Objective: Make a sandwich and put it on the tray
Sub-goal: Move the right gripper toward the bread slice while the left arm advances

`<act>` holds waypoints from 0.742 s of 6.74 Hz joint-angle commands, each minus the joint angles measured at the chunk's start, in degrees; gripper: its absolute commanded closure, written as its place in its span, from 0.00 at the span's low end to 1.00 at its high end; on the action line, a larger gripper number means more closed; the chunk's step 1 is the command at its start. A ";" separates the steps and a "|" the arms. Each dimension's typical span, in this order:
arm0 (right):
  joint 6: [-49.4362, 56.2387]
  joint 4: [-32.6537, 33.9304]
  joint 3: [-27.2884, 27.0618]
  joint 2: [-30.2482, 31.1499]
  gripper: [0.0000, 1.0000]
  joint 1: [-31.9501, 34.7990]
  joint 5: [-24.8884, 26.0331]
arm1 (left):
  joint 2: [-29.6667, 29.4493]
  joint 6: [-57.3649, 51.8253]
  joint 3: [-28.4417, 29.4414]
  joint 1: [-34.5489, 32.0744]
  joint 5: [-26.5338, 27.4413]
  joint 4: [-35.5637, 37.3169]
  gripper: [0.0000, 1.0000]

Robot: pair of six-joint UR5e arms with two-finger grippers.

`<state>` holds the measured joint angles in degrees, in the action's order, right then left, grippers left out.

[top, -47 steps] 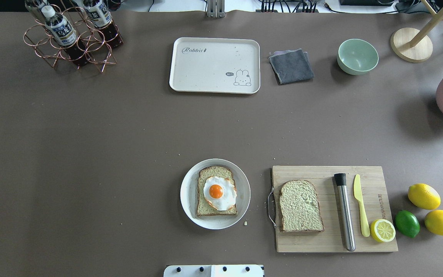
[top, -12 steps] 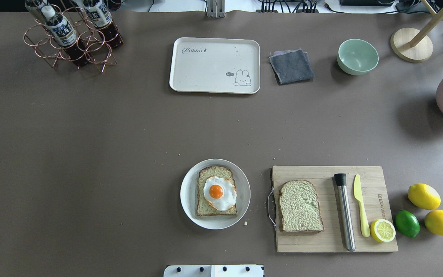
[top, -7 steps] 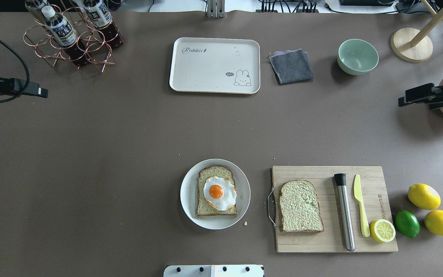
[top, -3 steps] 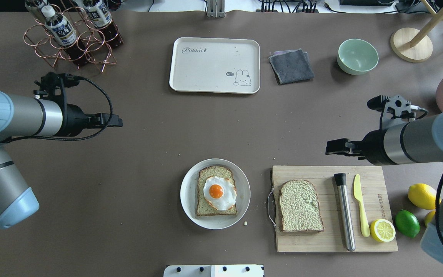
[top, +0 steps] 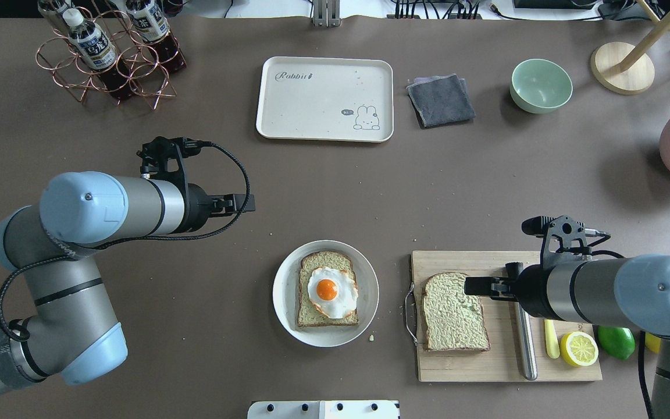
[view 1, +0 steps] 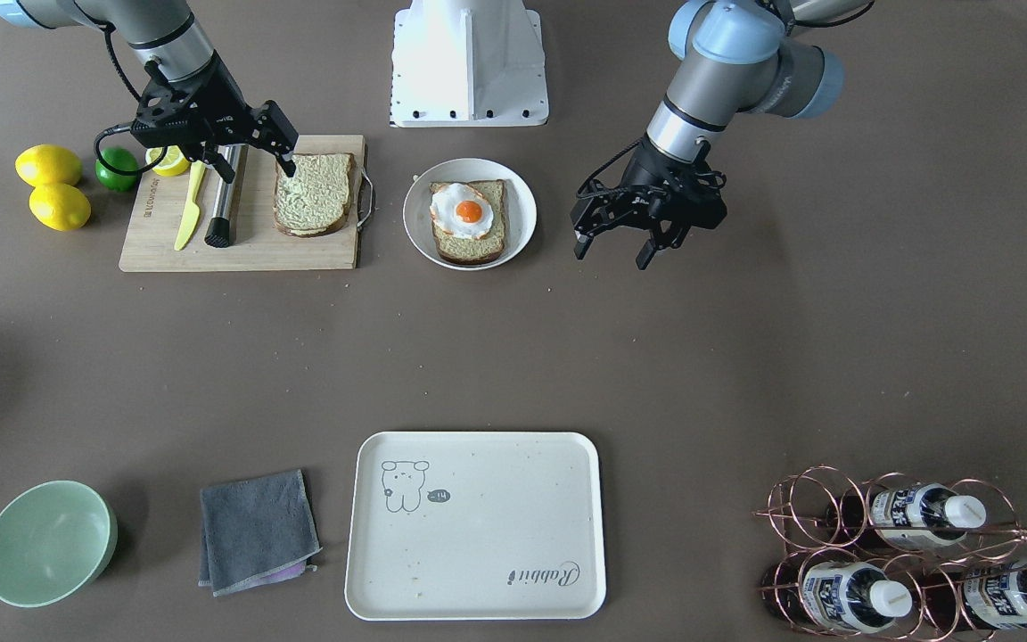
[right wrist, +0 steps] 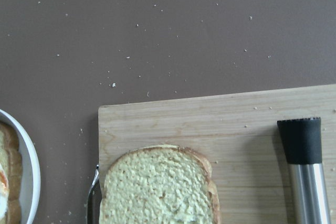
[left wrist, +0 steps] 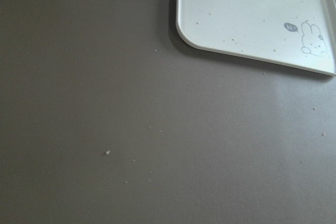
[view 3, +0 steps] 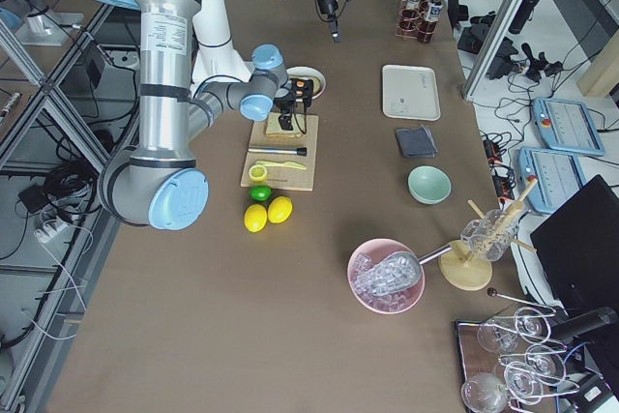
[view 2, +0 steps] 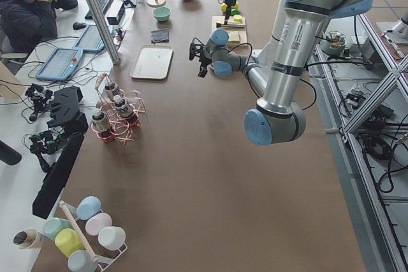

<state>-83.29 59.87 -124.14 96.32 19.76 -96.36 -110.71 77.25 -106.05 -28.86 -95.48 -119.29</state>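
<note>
Sandwich (top: 312, 317) isn't stacked: it's in two pieces. One slice with the egg (top: 327, 290) on top lies flat on the round plate (top: 281, 291). The bare slice (top: 454, 314) lies flat on the board (top: 474, 366), just beside the plate on the robot's right, at the board's plate-side end.

Right tool (view 1: 250, 162) hangs over the board with its jaws spread wide and nothing between them. One of its fingers (view 1: 286, 160) lines up with the bare slice's corner on the side away from the plate. I can't tell whether it's actually touching the bread or just above it. The other one sits about over the black top of the steel rod (top: 524, 349), which lies on the board next to the slice.

Left tool (view 1: 612, 250) is on the other side of the plate, robot's left, near it but apart. It's over bare tabletop (top: 195, 361), jaws spread too, and it's holding and touching nothing.

Tray (top: 312, 105) is well apart from the plate, straight across the tabletop on the side away from the robot, with only crumbs on it. A grey cloth (top: 441, 100) lies just beside it.
</note>
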 commanded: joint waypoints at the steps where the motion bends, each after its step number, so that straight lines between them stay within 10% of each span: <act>1: -1.62 -3.27 0.21 3.08 0.31 -5.41 3.62 | -1.62 0.97 -0.47 2.06 2.05 1.78 0.02; 5: -1.88 -5.89 2.84 3.26 0.39 -9.30 8.12 | -1.44 0.97 -1.44 2.23 2.05 1.78 0.02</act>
<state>-85.15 55.43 -122.29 99.55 10.95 -88.59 -112.22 78.22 -107.10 -26.72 -93.44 -117.52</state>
